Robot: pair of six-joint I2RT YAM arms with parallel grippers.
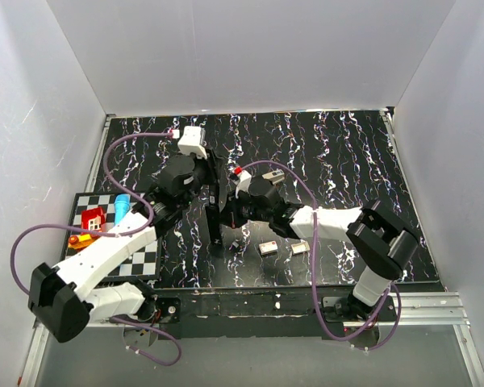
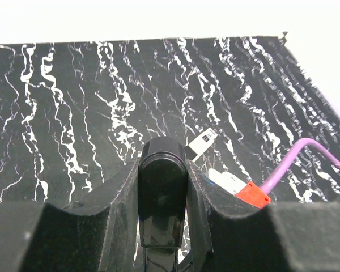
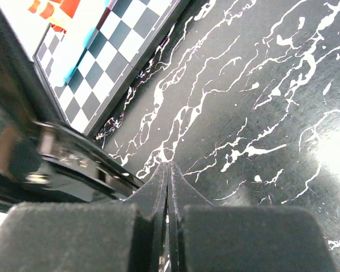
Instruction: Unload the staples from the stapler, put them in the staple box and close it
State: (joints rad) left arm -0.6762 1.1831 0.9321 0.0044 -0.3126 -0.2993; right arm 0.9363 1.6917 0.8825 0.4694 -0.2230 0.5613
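Left of the stapler (image 2: 161,164) lies a checkered board (image 1: 145,262) with a red house (image 1: 93,218) and a blue cylinder (image 1: 123,205) on it, all outside the job.

The left arm runs from its base past the board's near edge and bends up toward the middle of the table (image 1: 347,153). Its wrist is turned in over the stapler. The left gripper (image 2: 162,192) is clenched on the stapler's glossy dark body, 1 finger on each flank. The body stands on end between them. Whether its lower end rests on the table cannot be told.

Just right of the stapler, the right gripper (image 3: 168,175) has its 2 fingers pressed flat together with nothing between them. The tips point mostly sideways above the table, beside the stapler's shiny metal part, near it but not clearly touching. The right arm stretches low across the table from its base, with its forearm nearly level and its wrist bent toward the stapler.

Further right of the stapler, 2 pale blocks (image 1: 268,247) lie side by side on the table, apart from both grippers.

As for progress, the stapler is secured, which looks like the first step. No strip of staples can be seen coming out of it. The views are too blurred to tell whether its magazine is open. The unloading itself appears not yet done: the magazine probably has to be opened or pushed with the closed right tips, then the staples tipped or drawn out.
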